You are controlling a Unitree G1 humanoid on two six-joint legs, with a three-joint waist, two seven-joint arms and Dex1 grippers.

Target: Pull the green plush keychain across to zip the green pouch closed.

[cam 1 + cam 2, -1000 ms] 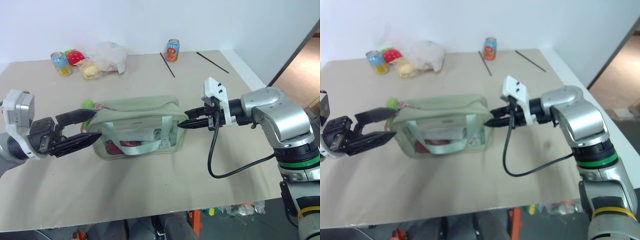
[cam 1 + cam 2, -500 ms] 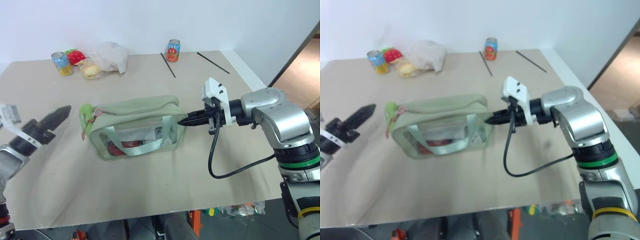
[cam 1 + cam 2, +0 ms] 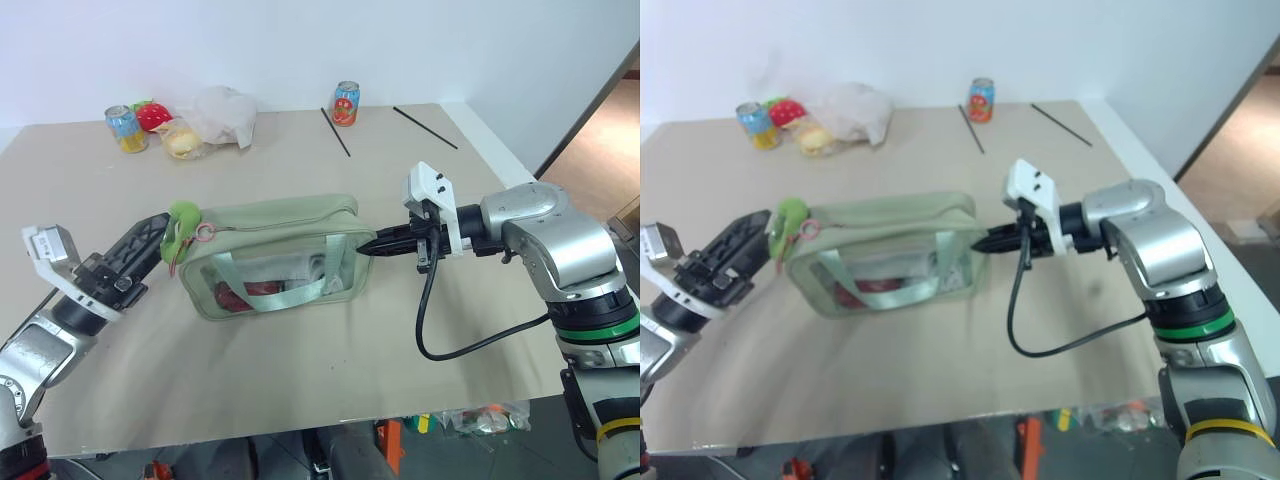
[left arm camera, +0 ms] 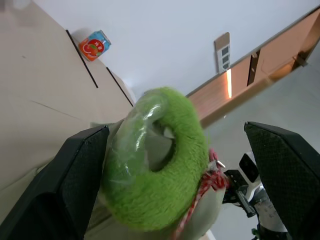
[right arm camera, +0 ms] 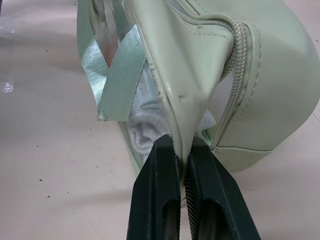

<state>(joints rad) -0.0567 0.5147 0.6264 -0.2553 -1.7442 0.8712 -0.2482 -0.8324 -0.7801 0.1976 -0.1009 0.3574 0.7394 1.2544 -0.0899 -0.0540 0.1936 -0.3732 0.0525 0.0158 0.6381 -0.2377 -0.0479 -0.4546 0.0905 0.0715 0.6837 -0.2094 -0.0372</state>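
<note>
**Right claw pinches the pouch end, left claw spread around the plush ring**

Head views: The pale sage-green rectangular pouch with clear plastic sides (image 3: 275, 255) lies near the middle of the beige desk (image 3: 300, 370). Its red and white contents are seen only dimly through the plastic, and I cannot tell what they are. The small lime-green plush ring keychain (image 3: 181, 220) sits at the pouch's left end, partly covered by the black fingers of the left claw (image 3: 150, 243). From here it is hard to say if these fingers touch the ring. The right claw (image 3: 372, 245) meets the right end of the pouch. At the far edge of the desk stand two printed drink cans (image 3: 345, 102), a crumpled white plastic bag (image 3: 222, 112), a red-and-green round toy (image 3: 152, 114) and two thin black sticks (image 3: 335, 130). Behind is a plain white wall.

Left wrist view: The plush ring (image 4: 155, 160) stands between the two black fingers (image 4: 75, 185), which are spread wide. One finger seems to touch its side; the other is well apart. A brown door frame shows behind.

Right wrist view: The black fingers (image 5: 157, 200) are pressed together on a fold of the pouch's fabric end (image 5: 195, 100), just beside the zipper.
</note>
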